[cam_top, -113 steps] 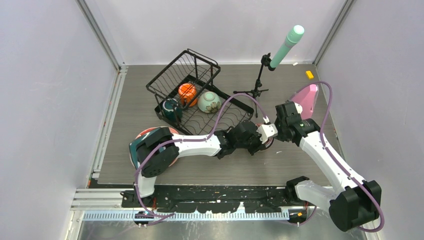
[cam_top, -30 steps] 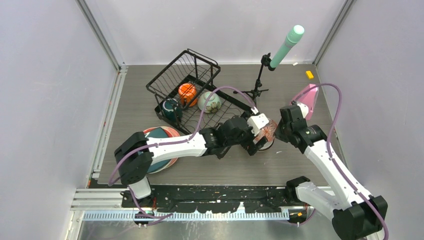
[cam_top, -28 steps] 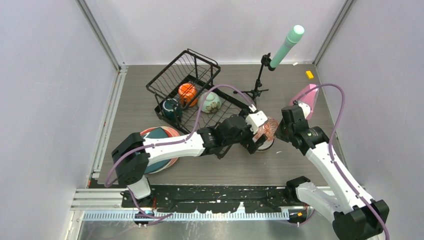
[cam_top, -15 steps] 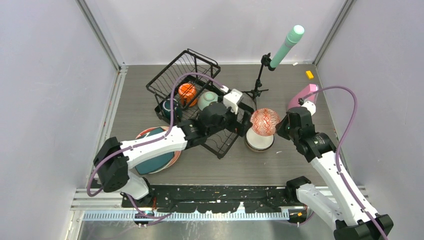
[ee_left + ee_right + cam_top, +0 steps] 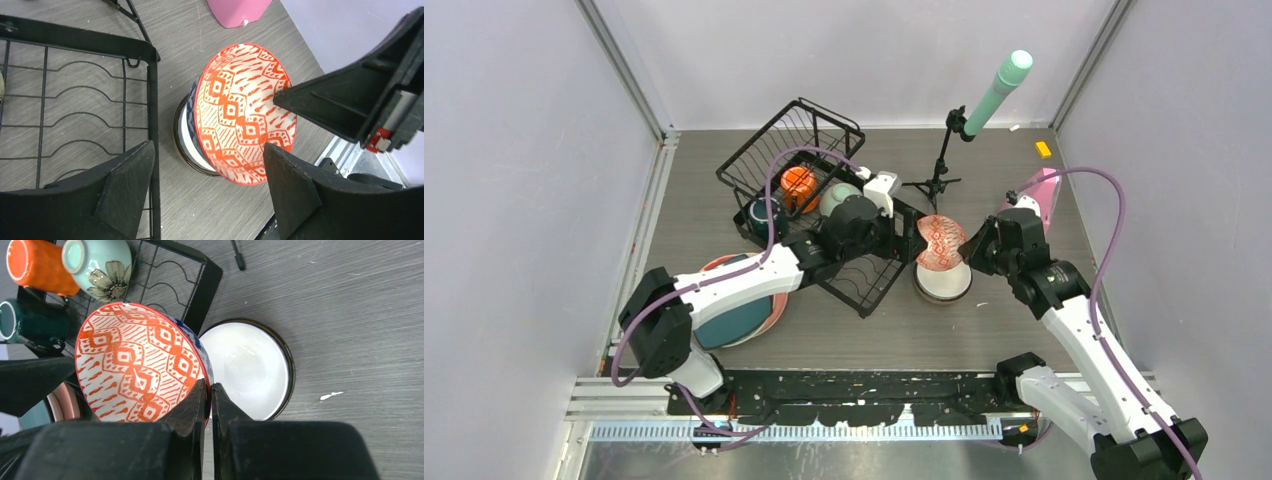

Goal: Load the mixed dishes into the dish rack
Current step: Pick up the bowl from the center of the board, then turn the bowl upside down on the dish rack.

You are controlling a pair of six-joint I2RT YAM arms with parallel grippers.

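Grey wood-grain bench (image 5: 874, 330), lilac walls on three sides.

Right claw (image 5: 209, 390) is clenched on the rim of the red-patterned bowl (image 5: 135, 362), one finger inside and one outside. The bowl is tipped. Its red inside faces up, and blue shows on the outer wall. It hangs over the white bowl (image 5: 247, 370), a dark-rimmed one sitting on the bench just beside the rack's corner. Whether the two bowls touch cannot be told.

Left claw (image 5: 207, 150) is released, jaws wide, gripping nothing. It sits over the rack's right end, pointing at the tipped bowl from the rack side and apart from it.

Hidden or cut off:
- The teal plate (image 5: 724, 320) lies on a pink one at bench left, partly under the left arm (image 5: 744, 285).
- In the top view the right claw's fingertips are lost behind the bowl.

Per view:
- The right wrist view shows the orange mug (image 5: 35, 265), mint bowl (image 5: 100, 262) and dark green mug (image 5: 25, 322) in the rack.
- The left wrist view misses all three but for a sliver of the mint bowl. It shows the rack's wavy wires and the pink wedge (image 5: 237, 10), cut off at the top edge.
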